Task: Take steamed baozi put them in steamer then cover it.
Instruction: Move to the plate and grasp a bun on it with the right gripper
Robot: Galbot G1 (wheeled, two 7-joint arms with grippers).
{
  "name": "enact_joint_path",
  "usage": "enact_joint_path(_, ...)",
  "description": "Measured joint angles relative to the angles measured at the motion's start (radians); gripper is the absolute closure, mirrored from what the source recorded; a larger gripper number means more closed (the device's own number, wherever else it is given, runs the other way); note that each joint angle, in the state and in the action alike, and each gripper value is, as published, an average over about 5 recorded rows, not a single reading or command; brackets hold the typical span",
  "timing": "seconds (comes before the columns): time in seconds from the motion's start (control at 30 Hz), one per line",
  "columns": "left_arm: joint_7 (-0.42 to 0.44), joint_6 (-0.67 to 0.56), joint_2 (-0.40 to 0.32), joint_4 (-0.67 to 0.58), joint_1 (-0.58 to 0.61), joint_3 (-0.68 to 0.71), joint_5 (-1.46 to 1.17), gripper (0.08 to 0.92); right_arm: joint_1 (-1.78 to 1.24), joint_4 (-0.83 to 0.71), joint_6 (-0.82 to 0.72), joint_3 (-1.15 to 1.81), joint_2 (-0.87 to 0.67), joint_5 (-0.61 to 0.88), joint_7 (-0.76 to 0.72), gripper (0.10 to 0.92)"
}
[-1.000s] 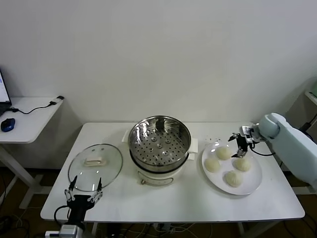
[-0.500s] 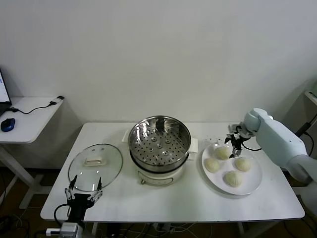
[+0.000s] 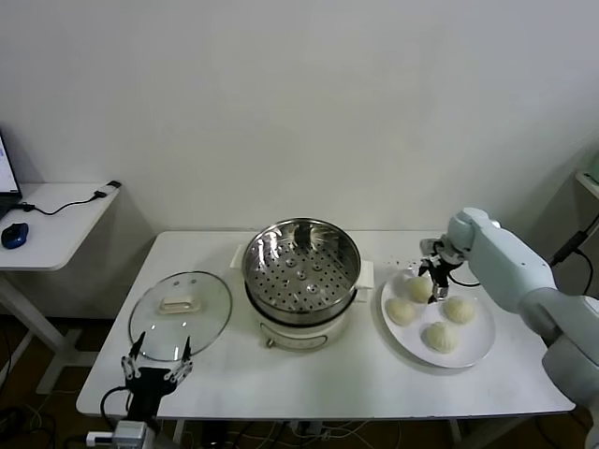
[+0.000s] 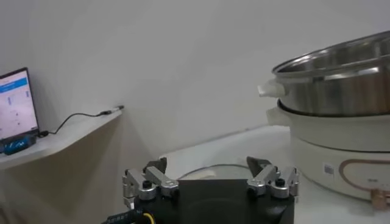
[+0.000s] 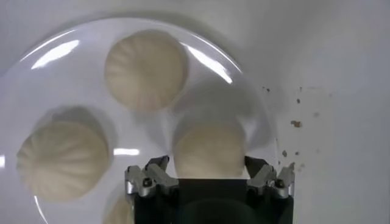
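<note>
Several cream-white baozi lie on a white plate (image 3: 482, 351) at the table's right. My right gripper (image 3: 430, 281) is down at the plate's far left part, its jaws open on either side of one baozi (image 5: 209, 151), close to its sides. In the right wrist view my right gripper (image 5: 209, 167) has two other baozi (image 5: 146, 70) (image 5: 63, 159) beyond it. The shiny steel steamer (image 3: 301, 271) stands uncovered on its white base at the table's middle, its perforated tray bare. My left gripper (image 3: 157, 360) waits open at the front left edge.
The glass lid (image 3: 180, 313) with a white handle lies flat on the table left of the steamer, just past my left gripper (image 4: 210, 167). A side desk (image 3: 56, 220) with a mouse and cable stands at far left. Small crumbs (image 5: 295, 123) dot the table beside the plate.
My right arm has swung left and lowered from the plate's far right edge onto the far left baozi. The left arm, lid and steamer have not moved.
</note>
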Motion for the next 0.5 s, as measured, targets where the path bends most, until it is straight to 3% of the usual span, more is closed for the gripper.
enact_joint_path(0.5,-0.005,-0.005,-0.004,-0.001,0.017,0.001,-0.005,0.177,0.026,-0.005,0.033,0.013,0.001,-0.008,-0.021,0.33)
